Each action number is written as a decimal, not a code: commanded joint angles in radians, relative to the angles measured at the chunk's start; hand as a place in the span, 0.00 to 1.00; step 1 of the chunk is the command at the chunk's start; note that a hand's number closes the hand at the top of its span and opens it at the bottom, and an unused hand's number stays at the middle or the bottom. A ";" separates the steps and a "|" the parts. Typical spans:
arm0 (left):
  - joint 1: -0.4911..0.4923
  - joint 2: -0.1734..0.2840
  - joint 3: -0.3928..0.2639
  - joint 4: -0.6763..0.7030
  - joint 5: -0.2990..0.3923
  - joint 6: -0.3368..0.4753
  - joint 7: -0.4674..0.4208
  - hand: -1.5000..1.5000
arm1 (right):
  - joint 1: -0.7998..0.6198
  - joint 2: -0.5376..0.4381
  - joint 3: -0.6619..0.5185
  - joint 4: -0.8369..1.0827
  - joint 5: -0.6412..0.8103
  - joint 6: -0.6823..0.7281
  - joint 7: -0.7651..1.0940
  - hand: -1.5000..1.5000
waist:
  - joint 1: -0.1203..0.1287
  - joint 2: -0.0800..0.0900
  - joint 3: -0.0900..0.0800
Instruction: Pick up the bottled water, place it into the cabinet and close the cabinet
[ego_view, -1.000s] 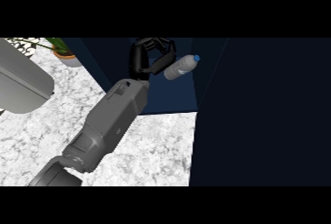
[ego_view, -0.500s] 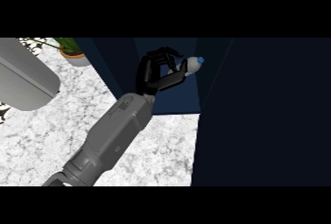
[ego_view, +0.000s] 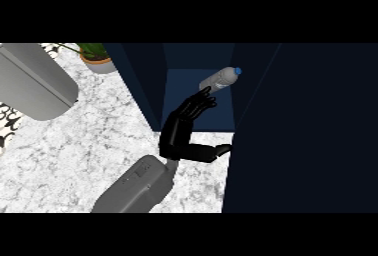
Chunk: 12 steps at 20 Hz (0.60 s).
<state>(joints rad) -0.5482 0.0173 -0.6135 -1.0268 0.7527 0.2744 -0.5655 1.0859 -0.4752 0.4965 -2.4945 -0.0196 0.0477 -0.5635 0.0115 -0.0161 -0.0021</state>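
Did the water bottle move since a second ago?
No. The bottled water still lies at the same spot inside the cabinet.

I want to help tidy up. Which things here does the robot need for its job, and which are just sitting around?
Needed for the job:
bottled water, lying inside the cabinet
dark blue cabinet, open
left hand, fingers straight, tips at the bottle

Just sitting around:
potted plant
grey appliance
marble counter

A white marbled counter (ego_view: 66, 155) carries a grey rounded appliance (ego_view: 33, 80); beside that appliance stands a potted plant (ego_view: 96, 57).
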 joint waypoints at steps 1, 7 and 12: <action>0.208 0.039 -0.081 -0.208 -0.026 0.059 -0.007 0.00 | 0.038 -0.018 -0.008 -0.141 0.052 -0.035 0.053 0.00 | 0.023 -0.003 0.001; 0.483 0.245 -0.079 -0.456 -0.028 0.044 -0.064 0.00 | 0.029 -0.066 0.022 -0.118 0.098 -0.032 0.046 0.00 | 0.022 0.003 0.000; 0.600 0.374 -0.062 -0.564 0.001 -0.052 -0.091 0.00 | -0.025 -0.220 0.053 -0.151 0.184 0.068 0.063 1.00 | 0.039 0.001 -0.003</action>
<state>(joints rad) -0.0456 0.2958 -0.6869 -1.4961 0.7399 0.2707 -0.6340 1.0727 -0.6091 0.5251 -2.4957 0.0073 0.0772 -0.5590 0.0387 -0.0147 -0.0036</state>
